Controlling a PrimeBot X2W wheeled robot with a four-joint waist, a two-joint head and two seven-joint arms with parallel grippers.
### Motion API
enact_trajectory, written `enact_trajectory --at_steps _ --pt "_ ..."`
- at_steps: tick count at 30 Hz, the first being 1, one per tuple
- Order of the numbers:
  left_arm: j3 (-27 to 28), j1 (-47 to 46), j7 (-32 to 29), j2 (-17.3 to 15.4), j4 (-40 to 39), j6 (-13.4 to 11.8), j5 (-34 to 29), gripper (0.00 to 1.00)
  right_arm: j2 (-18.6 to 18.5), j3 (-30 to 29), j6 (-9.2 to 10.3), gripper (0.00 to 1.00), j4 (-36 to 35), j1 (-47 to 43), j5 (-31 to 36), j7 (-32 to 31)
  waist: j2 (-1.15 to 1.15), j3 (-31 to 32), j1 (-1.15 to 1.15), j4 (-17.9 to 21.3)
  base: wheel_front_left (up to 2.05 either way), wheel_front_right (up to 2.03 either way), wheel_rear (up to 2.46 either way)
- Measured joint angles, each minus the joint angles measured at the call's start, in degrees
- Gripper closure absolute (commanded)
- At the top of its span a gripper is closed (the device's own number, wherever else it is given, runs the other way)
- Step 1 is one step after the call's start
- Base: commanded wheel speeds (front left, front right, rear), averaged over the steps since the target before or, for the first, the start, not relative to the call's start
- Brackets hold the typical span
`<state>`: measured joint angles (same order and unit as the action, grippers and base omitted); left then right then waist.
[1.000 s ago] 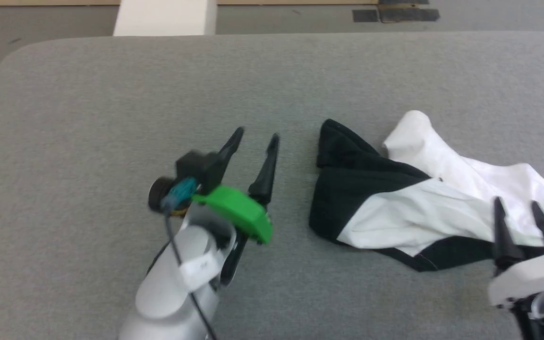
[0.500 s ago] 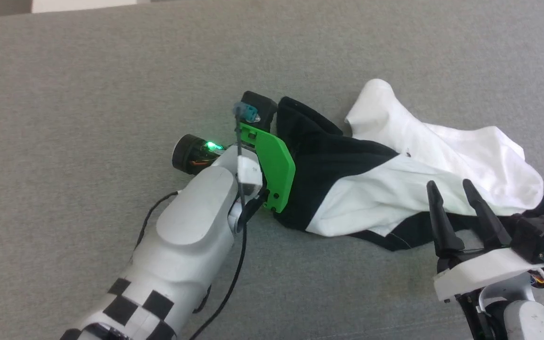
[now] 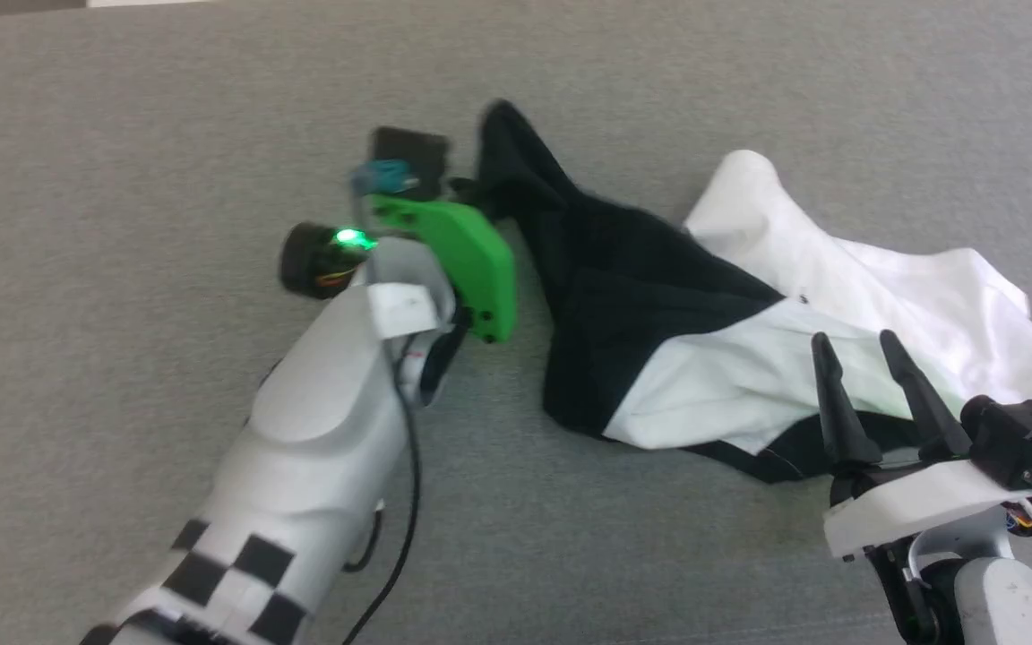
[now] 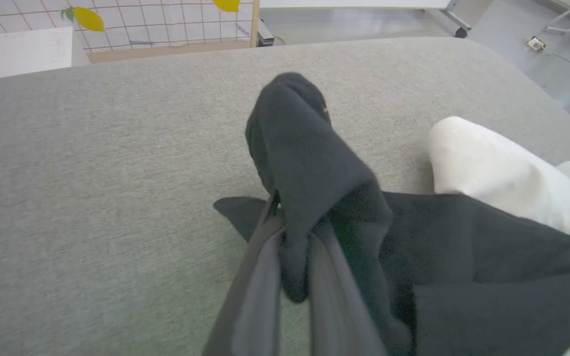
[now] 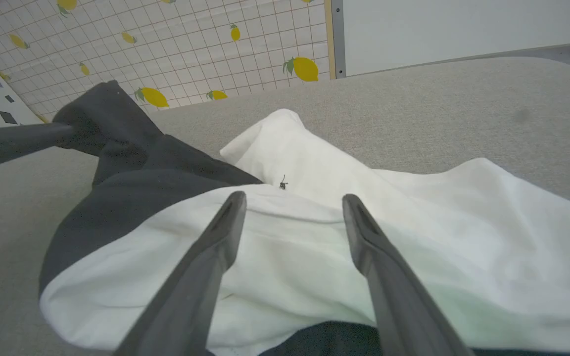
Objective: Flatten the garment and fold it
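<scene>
The garment [image 3: 749, 358] lies crumpled on the grey table, white body to the right and black sleeve part to the left. My left gripper [image 3: 471, 188] is shut on the tip of the black sleeve [image 4: 309, 163], which rises in a peak off the table. In the left wrist view the fingers [image 4: 260, 277] pinch dark fabric between them. My right gripper [image 3: 852, 345] stands open at the garment's near edge, its fingers [image 5: 215, 247] spread just above the white cloth [image 5: 413, 237], with nothing between them.
The grey padded table [image 3: 122, 179] stretches wide to the left and far side. Its rounded far corner [image 4: 502, 54] drops to the floor. A white box [image 4: 18, 49] and a lemon-patterned tiled wall [image 5: 191, 44] stand beyond the table.
My left gripper has gone from open to shut on the black sleeve and drawn it up and away to the far left. The right gripper has stayed open by the near edge.
</scene>
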<state>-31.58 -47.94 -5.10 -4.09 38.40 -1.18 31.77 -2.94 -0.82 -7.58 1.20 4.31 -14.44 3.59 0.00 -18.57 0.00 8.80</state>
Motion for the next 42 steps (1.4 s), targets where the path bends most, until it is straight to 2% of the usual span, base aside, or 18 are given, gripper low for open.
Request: enact_trajectory --at_steps 3,8,17,21,22,23,28,32,37,42 --pt "3.36 3.6 4.79 -2.45 -1.9 -2.23 1.48 1.0 0.0 -0.66 0.0 0.0 -0.27 0.1 0.43 -0.35 0.0 0.73 0.0 -1.9 0.0 0.0 0.0" --pt "8.92 11.43 8.49 -8.4 -5.84 -5.99 3.38 1.0 0.02 -1.37 0.0 0.0 -1.24 0.08 0.87 -1.6 0.0 2.02 0.0 -5.57 0.0 0.0 0.0" --pt "15.81 27.87 8.2 -16.55 -13.18 -13.74 6.61 1.0 0.03 -1.71 0.0 0.0 -2.27 -0.05 0.98 -3.6 0.0 4.71 0.0 -11.69 0.0 0.0 0.0" --pt "16.22 32.86 7.12 -17.31 -15.34 -16.07 6.7 1.0 0.03 -1.86 0.0 0.0 -2.31 -0.86 0.97 -3.86 0.0 6.03 0.0 -13.1 0.0 0.0 0.0" --pt "16.18 33.83 7.13 -17.15 -15.86 -16.1 6.95 0.69 0.03 -1.86 0.0 0.0 -2.29 -0.99 0.97 -4.11 0.0 6.39 0.0 -13.37 0.0 0.0 0.0" --pt "16.08 34.68 7.23 -16.97 -16.6 -15.95 7.28 0.0 0.04 -1.79 0.0 0.0 -2.29 -1.04 0.97 -4.15 0.0 6.75 0.0 -13.57 0.0 0.0 0.0" --pt "14.56 35.93 10.61 -16.58 -20.65 -14.69 6.53 0.0 0.03 -1.82 0.0 0.0 -2.57 -1.11 0.97 -4.15 0.0 7.9 0.0 -13.87 0.0 0.0 0.0" --pt "11.71 35.95 13.82 -14.89 -26.2 -14.19 4.54 0.0 0.03 -2.09 0.0 0.0 -3.05 -1.16 0.96 -4.08 0.0 8.29 0.0 -13.36 0.0 0.0 0.0" --pt "2.59 33.64 13.02 -11.51 -31.4 -9.76 0.29 0.0 0.02 -2.74 0.0 0.0 -3.5 -1.77 0.96 -4.05 0.0 8.1 0.0 -12.36 0.0 0.0 0.0" --pt "-7.04 25.41 8.48 -8.49 -29.62 -3.6 -4.81 0.0 0.03 -3.44 0.0 0.0 -4.21 -1.81 0.77 -3.56 0.0 7.36 0.0 -10.91 0.0 0.0 0.0"
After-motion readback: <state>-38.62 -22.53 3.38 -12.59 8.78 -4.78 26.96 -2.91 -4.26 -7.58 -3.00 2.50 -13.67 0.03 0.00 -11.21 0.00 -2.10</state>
